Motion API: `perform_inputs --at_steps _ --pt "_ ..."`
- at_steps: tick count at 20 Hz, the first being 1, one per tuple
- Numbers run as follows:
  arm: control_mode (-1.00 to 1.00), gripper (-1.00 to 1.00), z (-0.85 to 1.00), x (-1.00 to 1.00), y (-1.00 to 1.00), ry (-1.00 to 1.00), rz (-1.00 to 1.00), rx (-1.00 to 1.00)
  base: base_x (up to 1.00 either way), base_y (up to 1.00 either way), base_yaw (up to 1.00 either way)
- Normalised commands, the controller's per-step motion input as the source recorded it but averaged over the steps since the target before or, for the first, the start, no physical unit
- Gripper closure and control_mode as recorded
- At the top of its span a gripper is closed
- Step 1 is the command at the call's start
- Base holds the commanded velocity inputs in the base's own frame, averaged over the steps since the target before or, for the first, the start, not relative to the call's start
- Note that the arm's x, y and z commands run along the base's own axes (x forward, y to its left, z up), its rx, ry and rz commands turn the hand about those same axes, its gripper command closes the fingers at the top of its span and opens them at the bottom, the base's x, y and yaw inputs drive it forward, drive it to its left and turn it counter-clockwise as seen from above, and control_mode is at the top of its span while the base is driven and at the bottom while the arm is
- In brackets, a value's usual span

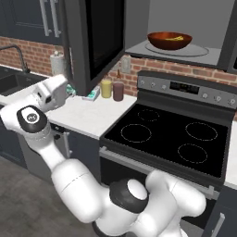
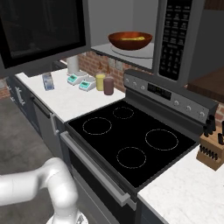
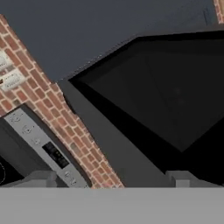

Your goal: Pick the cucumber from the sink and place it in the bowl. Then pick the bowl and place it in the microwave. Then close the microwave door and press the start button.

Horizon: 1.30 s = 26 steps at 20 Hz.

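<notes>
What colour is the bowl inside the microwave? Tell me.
Glossy reddish-brown bowl; clearest in the right base view.

White counter (image 2: 65,103) left of stove: two small teal-and-white scales (image 2: 82,81) side by side, yellow cup (image 2: 100,82) touching dark maroon cup (image 2: 108,86) near brick wall, paper towel roll (image 2: 72,64) upright at back, small blue-labelled packet (image 2: 47,81) standing further left. Black sink (image 1: 11,82) set into counter at far left. Counter section right of stove (image 2: 183,192) carries wooden knife block (image 2: 212,148). Microwave (image 2: 175,39) floor: round glass turntable (image 1: 196,51), bowl (image 1: 169,40) resting on it
</notes>
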Motion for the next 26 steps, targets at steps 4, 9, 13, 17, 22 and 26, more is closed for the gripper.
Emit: perform_inputs --at_steps 4,9,13,17,22,26 --pt "-1.0 -1.0 0.5 -0.46 -0.99 -0.15 0.0 0.22 0.0 0.0 0.0" --pt "-1.0 -1.0 0.55 -0.25 -0.97 -0.07 0.0 0.23 0.0 0.0 0.0" --pt "-1.0 -1.0 0.46 -0.03 -0.87 0.0 -0.01 0.21 0.0 0.0 0.0" --pt "-1.0 -1.0 0.26 0.0 -0.91 0.0 -0.01 0.19 0.0 0.0 0.0" --pt "-1.0 -1.0 0.1 0.06 -0.92 0.02 0.0 0.17 0.0 0.0 0.0" --pt "-1.0 -1.0 0.0 0.34 -0.81 0.1 0.0 0.13 0.0 0.0 0.0"
